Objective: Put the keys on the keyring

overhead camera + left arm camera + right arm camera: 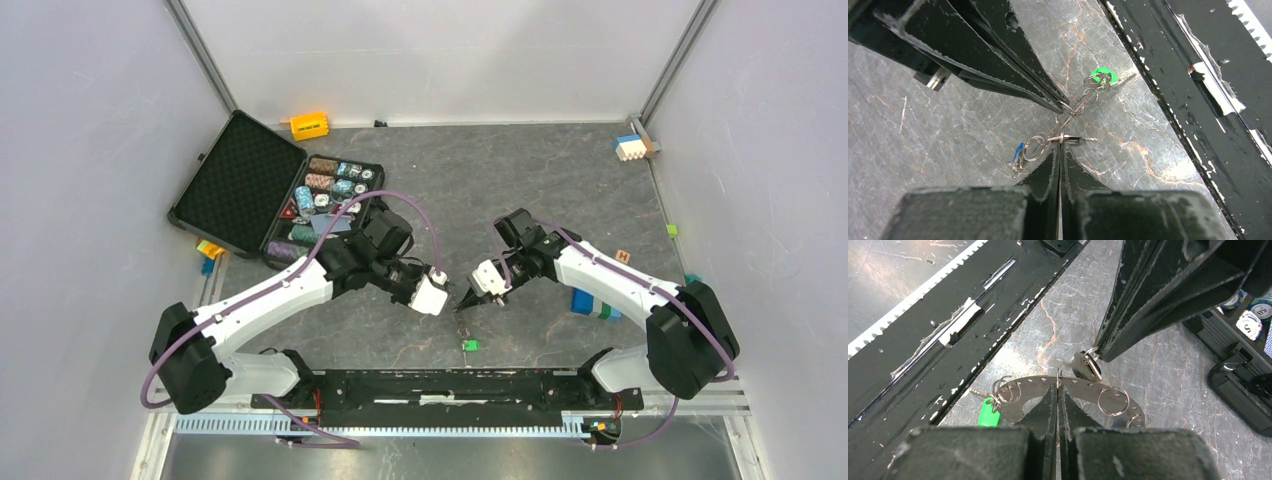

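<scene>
My right gripper (1058,386) is shut on the keyring (1083,388), a flat grey metal arc with small holes, held well above the table. A green key (988,413) hangs from split rings at its left end, and more split rings (1113,401) sit at its right. My left gripper (1061,144) is shut on a small metal key (1087,366) with its ring, pressed against the keyring's edge. In the left wrist view the keyring (1075,107) runs edge-on, with the green key (1103,76) and a blue key (1018,150) at its ends. Both grippers (450,295) (468,300) meet at table centre.
An open black case (240,185) with poker chips (330,190) lies at the back left. An orange block (309,124) is by the back wall, toy blocks (630,147) at the back right, and blue-green blocks (595,305) under the right arm. A black rail (440,385) lines the near edge.
</scene>
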